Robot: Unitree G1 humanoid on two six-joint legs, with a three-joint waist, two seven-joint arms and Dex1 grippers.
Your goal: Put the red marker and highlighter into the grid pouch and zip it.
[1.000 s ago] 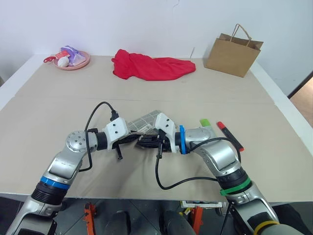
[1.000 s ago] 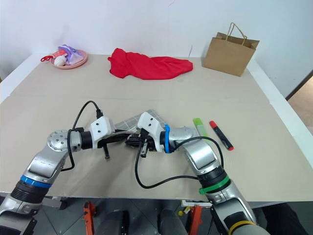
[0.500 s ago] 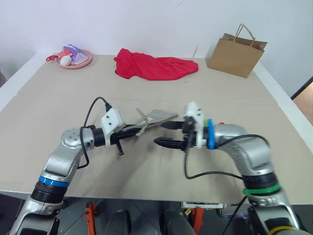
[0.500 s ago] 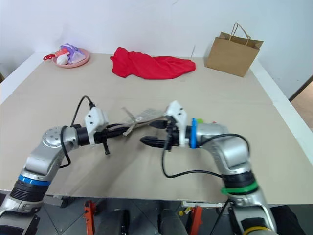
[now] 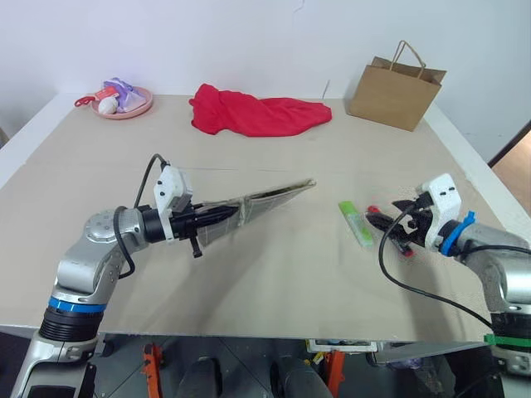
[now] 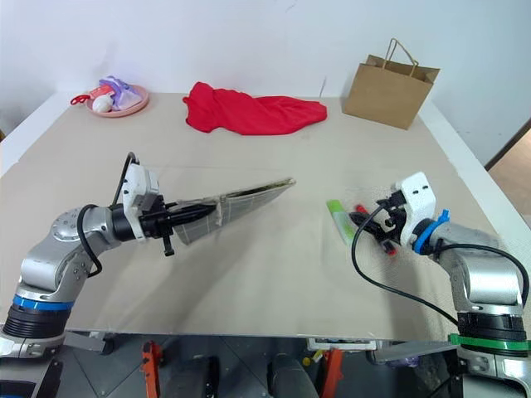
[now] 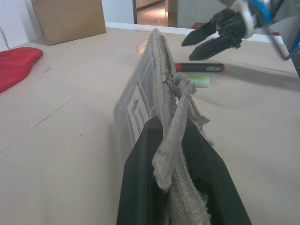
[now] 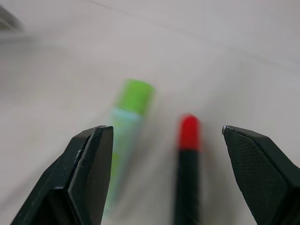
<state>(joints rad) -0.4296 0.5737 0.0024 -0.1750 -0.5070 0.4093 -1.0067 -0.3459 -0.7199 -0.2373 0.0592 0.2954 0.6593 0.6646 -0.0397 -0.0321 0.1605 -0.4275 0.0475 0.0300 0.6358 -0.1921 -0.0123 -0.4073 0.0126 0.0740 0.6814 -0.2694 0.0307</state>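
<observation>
While both pens lie loose on the table, step: picking up the first pen for my flat grey fabric grid pouch with white lines.
Pens: slim red-and-black marker and chunky light-green highlighter lie side by side, well apart from the pouch.
Right gripper: fingers spread wide, empty, hovering over the marker.
Next move: lower, centre on one pen only (they lie close), then close.
Left gripper: clamped on the pouch's end, holding it on edge above the beige table, arm reaching roughly level.
</observation>
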